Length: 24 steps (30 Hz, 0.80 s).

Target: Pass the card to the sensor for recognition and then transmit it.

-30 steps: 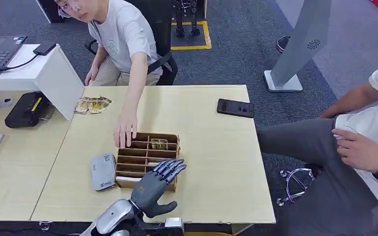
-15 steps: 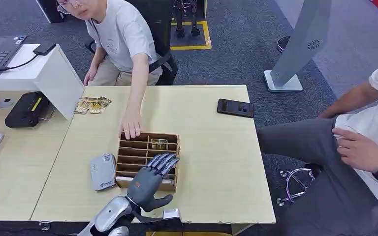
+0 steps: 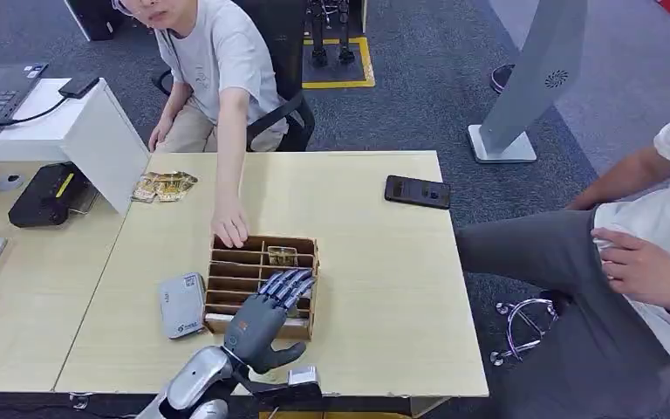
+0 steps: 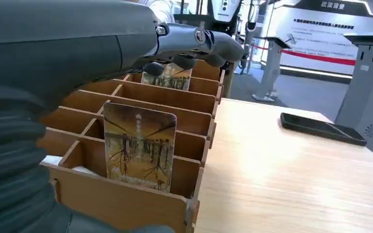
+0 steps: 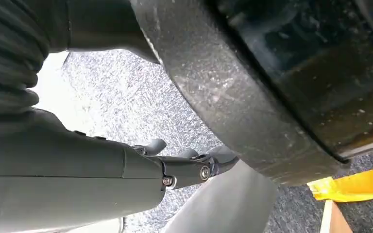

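Hovering with fingers spread and empty, the grey left hand (image 3: 266, 319) should be lowering squarely onto the upright brown picture card (image 4: 139, 145) in the slotted wooden box (image 3: 301, 330).

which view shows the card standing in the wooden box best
The left wrist view: the card stands upright in a near slot of the wooden box, picture side facing the camera. In the head view the left hand covers that slot.

Silver arm (image 3: 194, 377), dark grey left hand (image 3: 260, 325)
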Tool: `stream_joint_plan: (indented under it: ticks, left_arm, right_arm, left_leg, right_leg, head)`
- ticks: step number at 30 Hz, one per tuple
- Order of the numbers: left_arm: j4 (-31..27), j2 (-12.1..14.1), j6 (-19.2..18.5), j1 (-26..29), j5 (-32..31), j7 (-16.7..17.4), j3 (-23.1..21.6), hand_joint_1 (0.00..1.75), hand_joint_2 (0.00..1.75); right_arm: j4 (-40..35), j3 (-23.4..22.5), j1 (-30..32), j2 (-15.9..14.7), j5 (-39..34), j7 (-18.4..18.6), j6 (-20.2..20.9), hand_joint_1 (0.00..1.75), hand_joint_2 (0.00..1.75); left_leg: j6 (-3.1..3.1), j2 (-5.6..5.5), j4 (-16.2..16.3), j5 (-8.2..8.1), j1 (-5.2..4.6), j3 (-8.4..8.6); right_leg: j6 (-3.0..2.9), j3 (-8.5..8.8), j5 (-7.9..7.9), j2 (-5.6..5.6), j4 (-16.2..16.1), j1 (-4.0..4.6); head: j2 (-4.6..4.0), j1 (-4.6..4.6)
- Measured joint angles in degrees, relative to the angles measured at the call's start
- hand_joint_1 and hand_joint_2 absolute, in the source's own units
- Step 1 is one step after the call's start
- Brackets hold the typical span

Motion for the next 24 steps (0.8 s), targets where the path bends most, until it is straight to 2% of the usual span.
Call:
stream_joint_plan:
  ticks: [11,16,24]
  left_arm:
    - [0.13,-0.44,2.30,0.02,-1.01,-0.81,0.50,0.00,1.75]
    - [0.15,-0.35,4.48,-0.01,-5.97,1.84,0.90,0.00,1.75]
    - [0.48,-0.35,4.50,0.00,-6.34,2.12,0.98,0.00,1.75]
  right_arm:
    - [0.00,-0.07,0.05,0.00,0.28,0.15,0.02,0.00,1.75]
    - [0.00,-0.20,0.09,0.00,0.68,0.15,0.02,0.00,1.75]
    - [0.00,-0.79,0.10,0.02,0.79,0.20,0.02,0.00,1.75]
  left_leg:
    - [0.00,0.00,0.00,0.00,0.00,-0.01]
    - [0.00,0.00,0.00,0.00,0.00,-0.01]
    - [0.00,0.00,0.00,0.00,0.00,-0.01]
  right_leg:
    - [0.00,0.00,0.00,0.00,0.00,0.00]
    - [0.00,0.00,0.00,0.00,0.00,0.00]
    - [0.00,0.00,0.00,0.00,0.00,0.00]
  head:
    - [0.00,0.02]
    - [0.00,0.02]
    - [0.00,0.00]
